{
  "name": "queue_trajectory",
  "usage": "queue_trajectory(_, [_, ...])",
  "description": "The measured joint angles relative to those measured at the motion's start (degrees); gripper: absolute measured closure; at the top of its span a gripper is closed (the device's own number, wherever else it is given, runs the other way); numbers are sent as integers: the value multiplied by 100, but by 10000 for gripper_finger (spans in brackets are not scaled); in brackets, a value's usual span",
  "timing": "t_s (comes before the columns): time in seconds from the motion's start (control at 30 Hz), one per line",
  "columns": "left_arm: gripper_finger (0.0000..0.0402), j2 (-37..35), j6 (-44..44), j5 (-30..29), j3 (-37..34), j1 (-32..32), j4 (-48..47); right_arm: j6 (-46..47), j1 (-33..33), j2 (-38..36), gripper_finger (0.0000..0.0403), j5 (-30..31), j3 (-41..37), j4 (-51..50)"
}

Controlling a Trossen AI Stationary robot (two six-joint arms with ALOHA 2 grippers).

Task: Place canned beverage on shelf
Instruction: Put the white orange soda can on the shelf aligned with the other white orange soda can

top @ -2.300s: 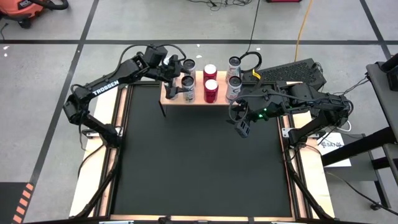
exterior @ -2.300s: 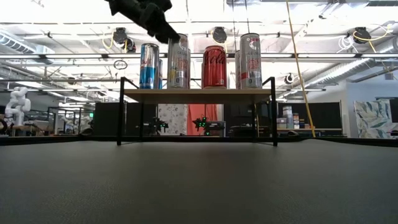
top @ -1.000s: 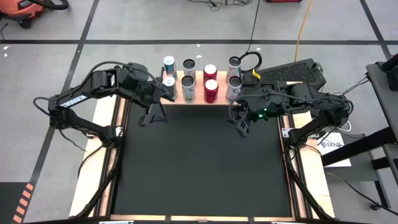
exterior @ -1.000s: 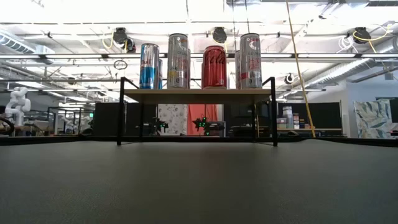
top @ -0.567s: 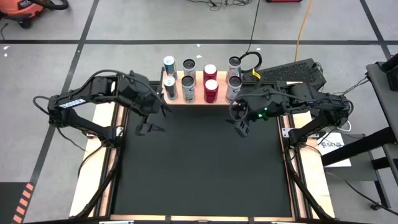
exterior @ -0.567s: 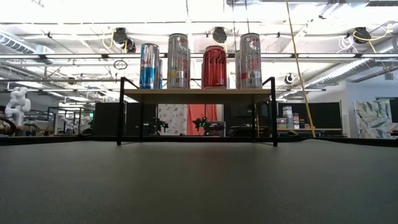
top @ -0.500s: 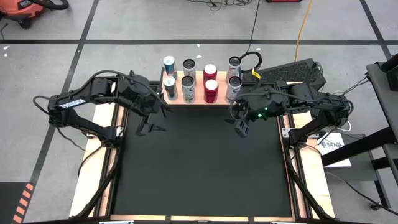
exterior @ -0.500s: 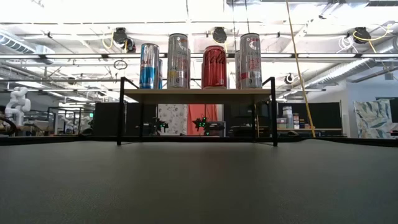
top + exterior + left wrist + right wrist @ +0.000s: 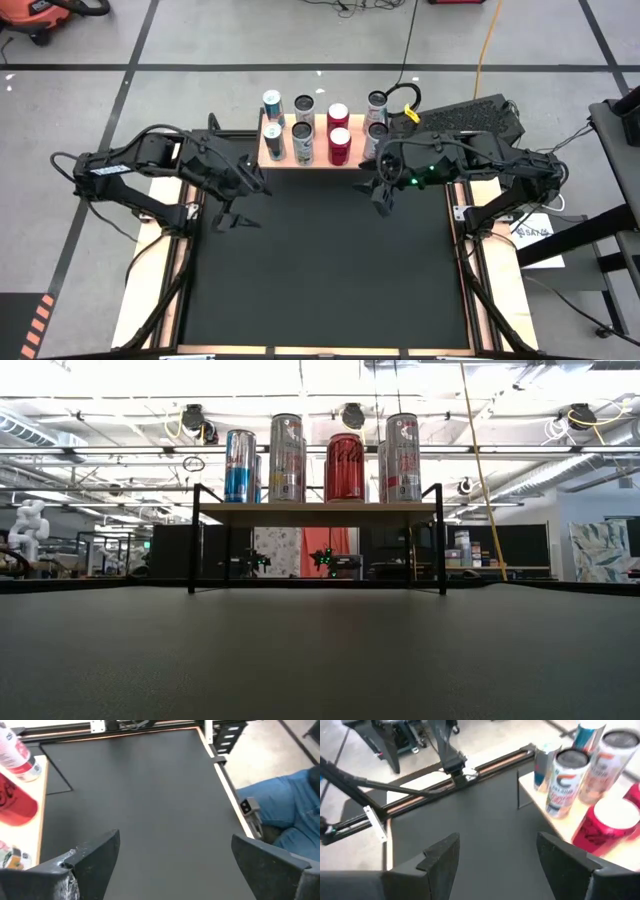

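Since the earlier frames, the left claw (image 9: pixel 232 218) has drawn back from the shelf (image 9: pixel 318 157) and risen over the left part of the black counter (image 9: pixel 320 280), well apart from the cans. It carries nothing, and its two fingers (image 9: pixel 87 857) stand spread wide, with bare mat showing between them in the left wrist view. The right claw (image 9: pixel 380 200) has shifted slightly toward the shelf's right end.

Left to right in the high view: the left arm (image 9: pixel 130 165) reaches in from the counter's left edge. The shelf stands at the far edge of the counter, between the two arms. Eight cans stand upright on it in two rows of four. The blue can (image 9: pixel 272 103) is at the far left, with a second blue-and-silver can (image 9: pixel 274 140) in front of it. Next come two pale printed cans (image 9: pixel 303 140), then two red cans (image 9: pixel 339 145), then two white cans (image 9: pixel 375 135) at the right end. The low view shows the cans (image 9: pixel 345 466) all erect on the light-wood board (image 9: pixel 318 512), which rests on thin black legs.

The right claw hangs just beside the shelf's right front corner, above the mat. Its fingers (image 9: pixel 442 857) are parted and hold nothing; the right wrist view shows open mat between them and the cans beyond.

A blue garment (image 9: pixel 295 815) lies beyond the counter's edge in the left wrist view.
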Motion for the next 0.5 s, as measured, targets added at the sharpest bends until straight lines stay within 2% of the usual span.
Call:
queue_trajectory(0.23, [14, 0, -184, -552, 0, -364, 0, -588, -7, 40, 156, 227, 0, 210])
queue_trajectory(0.5, [14, 0, -588, -734, 0, -691, 0, -1936, -192, 444, 156, 221, 0, 223])
